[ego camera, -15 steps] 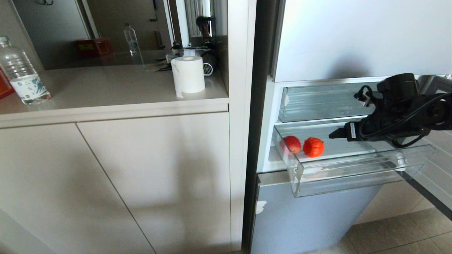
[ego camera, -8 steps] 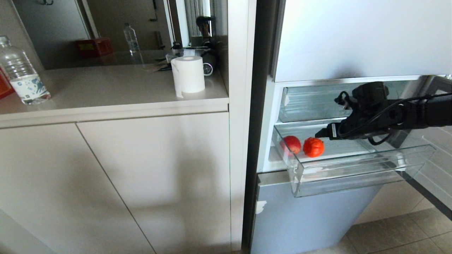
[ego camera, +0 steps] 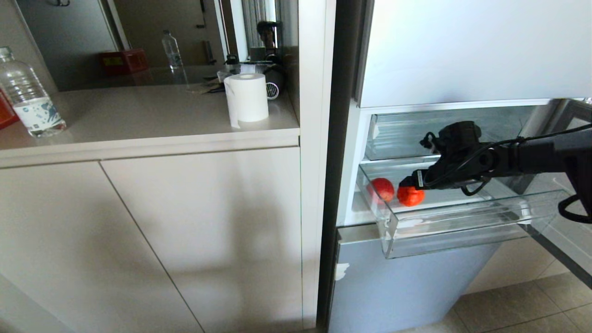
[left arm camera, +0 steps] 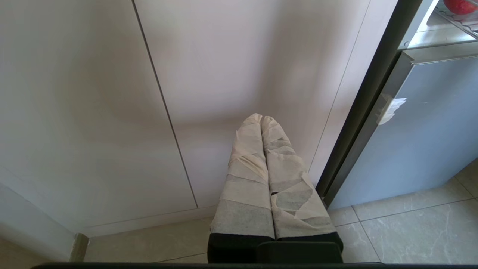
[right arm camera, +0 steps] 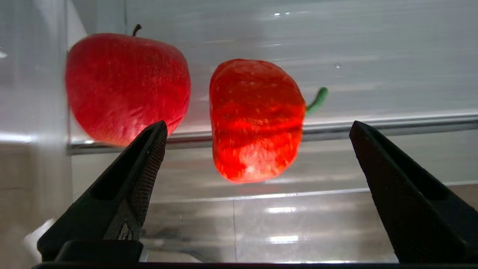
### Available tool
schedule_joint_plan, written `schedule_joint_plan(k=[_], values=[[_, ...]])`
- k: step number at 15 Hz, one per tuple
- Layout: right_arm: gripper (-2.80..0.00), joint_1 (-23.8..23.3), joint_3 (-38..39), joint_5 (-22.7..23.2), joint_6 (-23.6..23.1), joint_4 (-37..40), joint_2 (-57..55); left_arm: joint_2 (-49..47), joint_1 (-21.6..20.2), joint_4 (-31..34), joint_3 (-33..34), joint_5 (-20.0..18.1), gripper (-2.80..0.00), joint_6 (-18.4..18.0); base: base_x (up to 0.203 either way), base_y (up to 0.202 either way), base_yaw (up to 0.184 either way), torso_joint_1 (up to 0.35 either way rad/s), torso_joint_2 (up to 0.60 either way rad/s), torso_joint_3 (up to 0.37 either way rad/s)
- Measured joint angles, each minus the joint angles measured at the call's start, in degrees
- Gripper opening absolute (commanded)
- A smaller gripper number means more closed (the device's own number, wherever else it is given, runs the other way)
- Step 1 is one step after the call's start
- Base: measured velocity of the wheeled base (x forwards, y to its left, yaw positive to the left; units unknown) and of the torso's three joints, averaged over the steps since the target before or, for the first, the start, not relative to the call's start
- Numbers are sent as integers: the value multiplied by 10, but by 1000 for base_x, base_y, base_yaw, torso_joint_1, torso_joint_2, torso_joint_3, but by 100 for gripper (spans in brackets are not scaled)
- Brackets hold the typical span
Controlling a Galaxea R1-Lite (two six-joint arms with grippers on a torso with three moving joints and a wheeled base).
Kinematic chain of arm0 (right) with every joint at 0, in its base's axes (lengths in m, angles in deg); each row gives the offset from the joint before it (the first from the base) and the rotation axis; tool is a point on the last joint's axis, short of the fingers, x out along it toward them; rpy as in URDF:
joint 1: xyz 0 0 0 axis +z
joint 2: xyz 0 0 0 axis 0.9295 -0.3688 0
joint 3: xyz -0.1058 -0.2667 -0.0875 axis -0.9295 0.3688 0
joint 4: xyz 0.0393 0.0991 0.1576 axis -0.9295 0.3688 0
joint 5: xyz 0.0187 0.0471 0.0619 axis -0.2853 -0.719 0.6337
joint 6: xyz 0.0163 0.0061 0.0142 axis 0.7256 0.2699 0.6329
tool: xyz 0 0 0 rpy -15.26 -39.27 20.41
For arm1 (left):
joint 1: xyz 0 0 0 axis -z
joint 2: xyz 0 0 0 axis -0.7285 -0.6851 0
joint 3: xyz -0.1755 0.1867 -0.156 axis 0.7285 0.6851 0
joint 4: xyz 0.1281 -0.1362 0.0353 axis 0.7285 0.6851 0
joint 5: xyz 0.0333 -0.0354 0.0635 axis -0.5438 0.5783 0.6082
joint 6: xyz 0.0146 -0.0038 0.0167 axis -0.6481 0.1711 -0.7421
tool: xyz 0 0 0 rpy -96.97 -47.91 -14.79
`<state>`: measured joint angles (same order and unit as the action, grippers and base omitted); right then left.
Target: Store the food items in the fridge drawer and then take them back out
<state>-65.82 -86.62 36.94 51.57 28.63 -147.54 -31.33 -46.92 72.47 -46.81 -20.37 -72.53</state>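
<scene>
Right wrist view: the ribbed red piece [right arm camera: 257,119] sits straight ahead of the right gripper [right arm camera: 257,168].
Its jaws gape wide, holding nothing (apple [right arm camera: 127,84] nearer the fridge drawer [ego camera: 462,231] side wall).

Apple [right arm camera: 127,86], ribbed orange-red pumpkin [right arm camera: 255,119] beside it, jaws spread wide

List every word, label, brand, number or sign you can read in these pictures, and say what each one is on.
No text here can be read.
Bottle: a blue and white label, its print too small to read.
Red box at the back of the counter: a yellowish label, too blurred to read.
Right end effector: a small white sticker by the fingers, unreadable.
Apple, pumpkin, drawer, paper roll: no markings.
</scene>
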Motion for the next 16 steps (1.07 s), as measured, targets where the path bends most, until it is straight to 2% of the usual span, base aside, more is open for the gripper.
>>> schedule_joint_plan(k=[11, 12, 16], values=[[0, 0, -65, -2, 11, 2, -77, 0, 0, 0, 0, 0, -280, 0, 0, 0, 0, 0, 0, 0], [-280, 0, -66, -3, 11, 2, -81, 0, 0, 0, 0, 0, -280, 0, 0, 0, 0, 0, 0, 0], [-280, 0, -78, -3, 16, 4, -92, 0, 0, 0, 0, 0, -280, 0, 0, 0, 0, 0, 0, 0]])
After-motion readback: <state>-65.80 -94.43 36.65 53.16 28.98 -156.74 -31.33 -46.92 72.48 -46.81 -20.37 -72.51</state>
